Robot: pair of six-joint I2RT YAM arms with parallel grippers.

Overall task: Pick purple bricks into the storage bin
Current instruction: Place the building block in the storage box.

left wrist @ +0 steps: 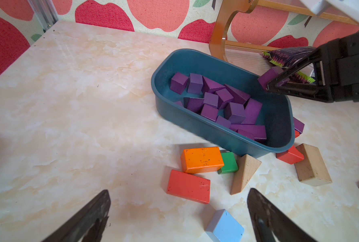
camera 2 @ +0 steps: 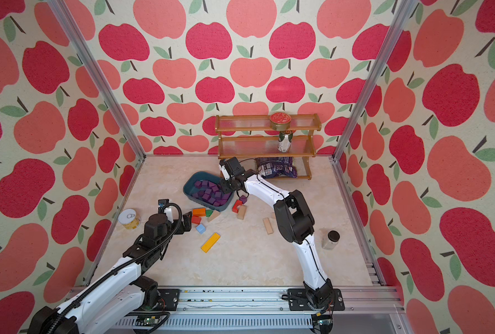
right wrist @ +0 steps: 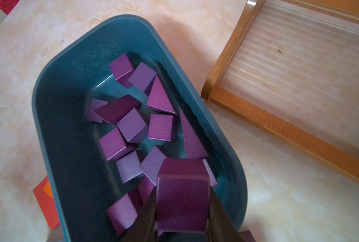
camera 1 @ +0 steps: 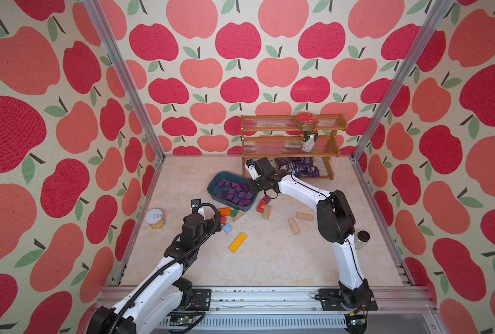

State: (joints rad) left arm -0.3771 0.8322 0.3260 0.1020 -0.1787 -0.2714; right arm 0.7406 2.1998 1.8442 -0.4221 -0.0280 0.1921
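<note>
Just left of centre in both top views, the storage bin point(camera 1: 211, 186) sits on the table point(camera 1: 269, 260), filled with purple bricks point(camera 1: 234, 194); the right gripper point(camera 1: 252, 188) hangs over its right end, a loose purple brick point(camera 1: 266, 199) just beside. Left wrist view: the left gripper point(left wrist: 178, 191) is spread wide, a red block point(left wrist: 188, 186) ahead. Right wrist view: the right gripper clamps a purple cube point(right wrist: 182, 201) above the bin's bricks.

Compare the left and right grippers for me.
The left gripper is wide open; the right gripper is shut. The left holds nothing; the right grips a purple brick. The left hangs over the table; the right over the bin. Both have dark, pointed fingers.
</note>
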